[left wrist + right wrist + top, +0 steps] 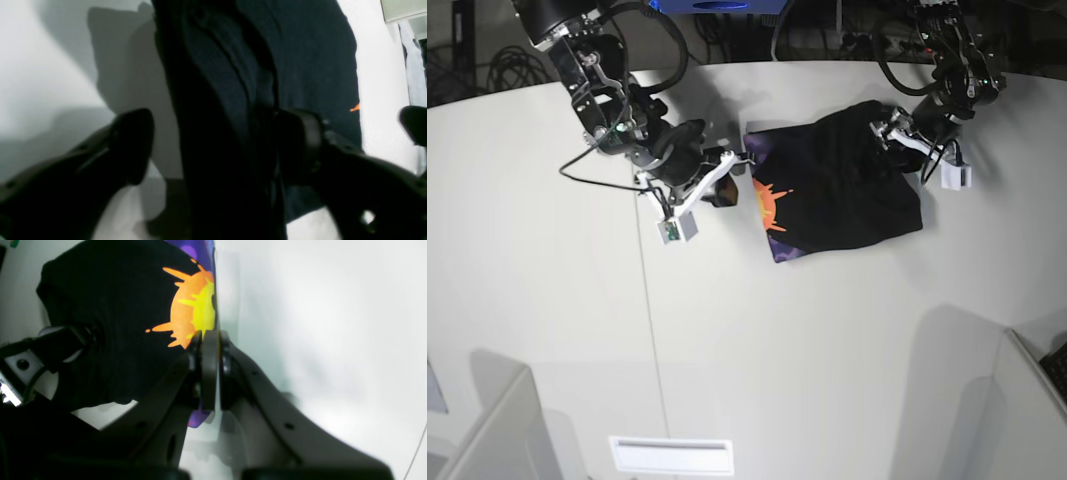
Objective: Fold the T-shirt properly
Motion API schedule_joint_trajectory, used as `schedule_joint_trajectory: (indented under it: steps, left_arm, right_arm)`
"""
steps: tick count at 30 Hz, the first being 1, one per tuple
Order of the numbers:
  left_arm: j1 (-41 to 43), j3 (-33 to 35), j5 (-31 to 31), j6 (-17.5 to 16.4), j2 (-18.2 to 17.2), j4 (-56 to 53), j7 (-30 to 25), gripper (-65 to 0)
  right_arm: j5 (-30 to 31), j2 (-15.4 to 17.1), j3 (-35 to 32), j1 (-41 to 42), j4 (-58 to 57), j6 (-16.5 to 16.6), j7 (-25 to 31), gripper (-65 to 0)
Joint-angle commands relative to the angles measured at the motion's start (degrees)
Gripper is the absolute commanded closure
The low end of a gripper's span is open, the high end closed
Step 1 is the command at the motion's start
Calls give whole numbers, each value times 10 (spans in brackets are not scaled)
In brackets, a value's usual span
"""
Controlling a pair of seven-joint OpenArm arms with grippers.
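The black T-shirt lies partly folded on the white table, its orange and yellow print at its left edge. In the right wrist view my right gripper is shut and empty, above and just off the shirt's printed edge, next to the print. In the base view it is just off the shirt's left edge. My left gripper is open, its fingers wide apart on either side of a raised fold of the shirt. In the base view it is at the shirt's bunched far right corner.
A seam runs down the table left of the shirt. Grey dividers stand at the near left and near right corners. A white slot lies at the near edge. Cables hang behind the far edge.
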Motion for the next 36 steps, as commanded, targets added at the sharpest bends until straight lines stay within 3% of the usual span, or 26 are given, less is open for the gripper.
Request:
schedule_joint_trajectory:
  steps: [1, 8, 19, 31, 36]
  left_arm:
    - [-2, -1, 9, -1, -3, 7, 3, -438]
    - [-3, -1, 50, -1, -4, 7, 3, 0]
    - [-4, -1, 108, -1, -10, 22, 34, 0]
    - [-24, 164, 203, -1, -101, 37, 33, 0]
    - [-66, 278, 255, -1, -152, 39, 33, 0]
  right_arm:
    - [3, 2, 3, 6, 11, 5, 12, 0]
    - [3, 2, 5, 5, 11, 5, 12, 0]
    - [3, 9, 19, -10, 11, 5, 16, 0]
    - [3, 5, 175, -90, 11, 5, 16, 0]
    - [3, 8, 228, -123, 11, 5, 16, 0]
